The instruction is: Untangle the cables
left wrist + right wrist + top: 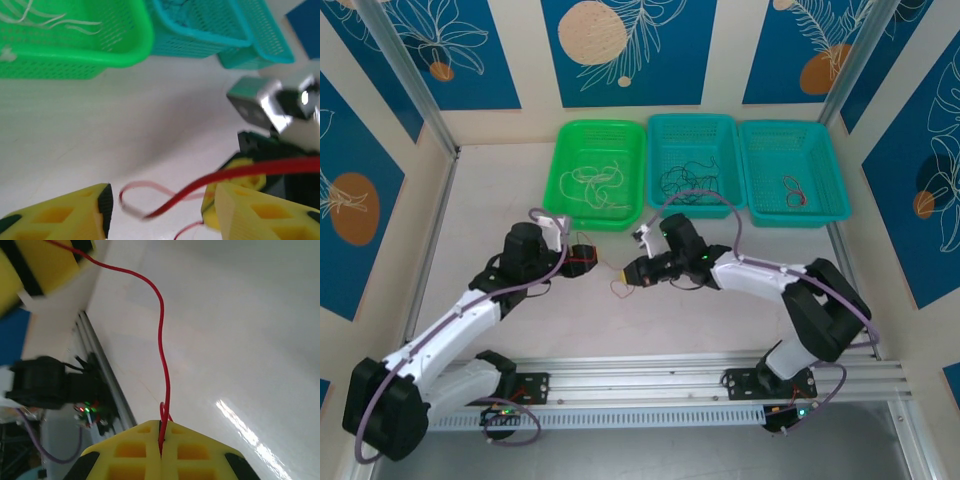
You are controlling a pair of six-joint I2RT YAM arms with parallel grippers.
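Far left, the green basket (pixel 603 126) holds the cream cables (pixel 592 183), well apart from the arms. On the open worktop (pixel 500 200) in front of it, the left claw (pixel 157 212) stands with its fingers parted; the red cable (pixel 161 340) runs through the gap but nothing there is clamped on it. From that gap the cable runs in a loose curve to the right claw (pixel 161 440), whose fingers are pressed fully together with the wire pinched at their tips. A small slack loop (pixel 618 290) hangs in the air from the right claw's tips; whether it is the tail of the same wire cannot be told. Further right, the middle teal basket (pixel 692 118) contains the black cables (pixel 688 180), and the right teal basket (pixel 790 124) contains one red wire (pixel 794 190). Assessment: the cable now hangs from one pinch point only. The wire is hair-fine and springy, so a quick swing toward the right basket could slide it out of the tips. The trailing end could also drag across a yellow finger of the left claw and catch there. If the loop below is a separate wire caught up with it, lifting would carry both along.
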